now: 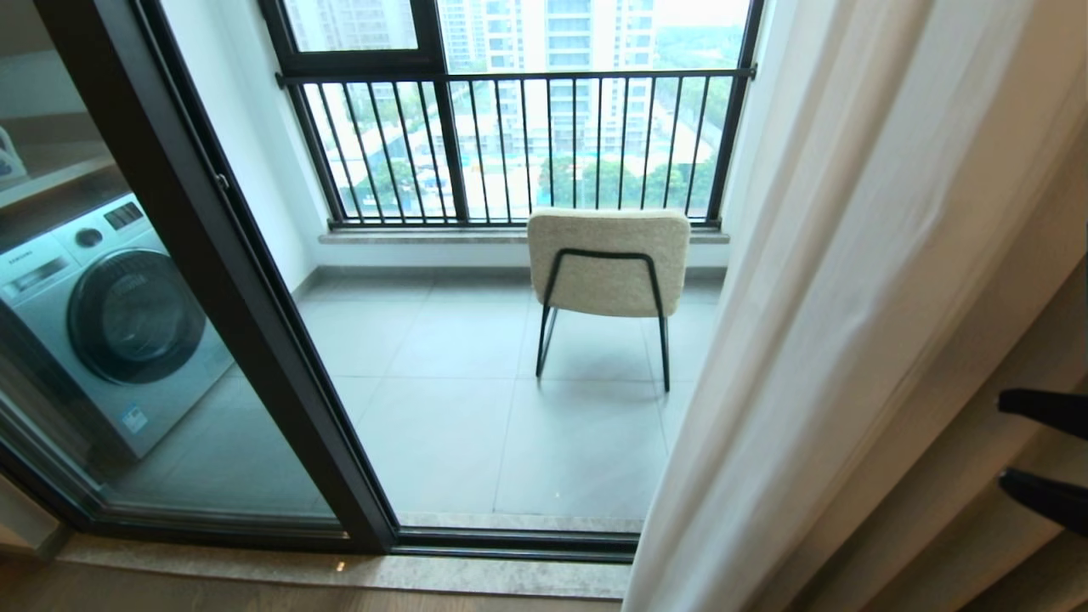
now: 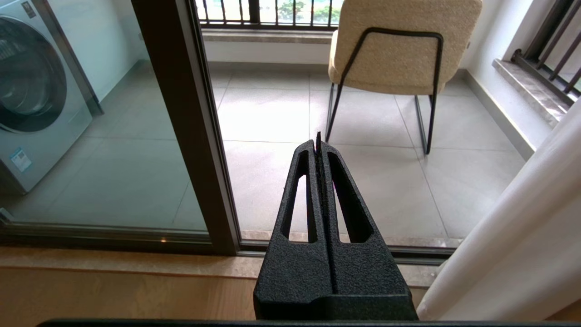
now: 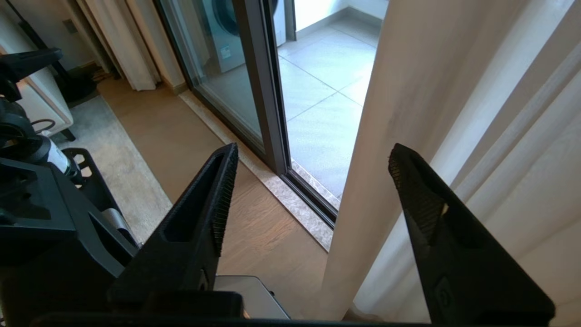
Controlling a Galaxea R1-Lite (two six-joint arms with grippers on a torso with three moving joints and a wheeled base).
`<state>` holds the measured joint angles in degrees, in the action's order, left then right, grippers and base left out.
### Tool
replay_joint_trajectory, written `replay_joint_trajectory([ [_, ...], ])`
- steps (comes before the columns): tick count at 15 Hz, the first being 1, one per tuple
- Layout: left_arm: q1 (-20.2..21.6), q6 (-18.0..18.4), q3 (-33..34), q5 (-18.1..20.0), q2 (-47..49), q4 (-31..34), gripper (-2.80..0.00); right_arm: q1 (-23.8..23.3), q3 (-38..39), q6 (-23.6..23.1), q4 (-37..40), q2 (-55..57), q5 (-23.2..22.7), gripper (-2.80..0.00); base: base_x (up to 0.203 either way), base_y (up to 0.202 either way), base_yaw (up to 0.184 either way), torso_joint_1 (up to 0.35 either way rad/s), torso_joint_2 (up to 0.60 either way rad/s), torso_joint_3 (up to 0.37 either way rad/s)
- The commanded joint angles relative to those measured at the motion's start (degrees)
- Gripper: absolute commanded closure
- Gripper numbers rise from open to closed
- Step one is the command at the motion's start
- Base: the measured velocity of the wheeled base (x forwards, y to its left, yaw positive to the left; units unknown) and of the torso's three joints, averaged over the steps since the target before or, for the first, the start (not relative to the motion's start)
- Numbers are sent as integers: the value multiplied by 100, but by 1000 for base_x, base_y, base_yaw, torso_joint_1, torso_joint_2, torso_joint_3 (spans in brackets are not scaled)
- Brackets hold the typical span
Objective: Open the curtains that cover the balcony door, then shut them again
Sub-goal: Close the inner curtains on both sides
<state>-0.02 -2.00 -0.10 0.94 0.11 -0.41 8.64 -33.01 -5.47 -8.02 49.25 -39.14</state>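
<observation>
The sheer white curtain [image 1: 816,340] hangs in soft vertical folds at the right side of the opening, gathered aside, so the balcony shows through. The tall glass balcony door in its black metal frame [image 1: 212,280] stands at the left, its sliding panel drawn in front of a silver front-loading washing machine [image 1: 102,323]. A small brand word sits on the washer's top left panel, but it is too small to read with certainty; a blue and white sticker [image 1: 133,418] sits low on its front, and its writing cannot be read.

On the grey tiled balcony floor [image 1: 476,399] a cream upholstered chair with thin black metal legs [image 1: 608,263] stands with its back to the room, facing the black barred railing [image 1: 518,144].

The right claw [image 3: 313,177] is in front of the curtain with its two black fingers [image 3: 213,204] spread wide apart, holding nothing; the curtain's edge lies between them in the wrist view. In the head view its tips show at the right edge [image 1: 1045,455]. The left claw [image 2: 317,145] points toward the open doorway, fingers pressed together and empty.
</observation>
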Motion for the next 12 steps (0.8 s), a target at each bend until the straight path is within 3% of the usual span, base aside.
replay_joint_trajectory([
  [1, 1, -3, 1, 3, -2, -2, 0, 6, -152, -6, -8, 126, 18, -280, 0, 0, 0, 0, 0, 0],
  [12, -6, -3, 1, -5, -2, -2, 0, 192, -854, 13, -395, 855, 48, -280, 0, 0, 0, 0, 0, 0],
])
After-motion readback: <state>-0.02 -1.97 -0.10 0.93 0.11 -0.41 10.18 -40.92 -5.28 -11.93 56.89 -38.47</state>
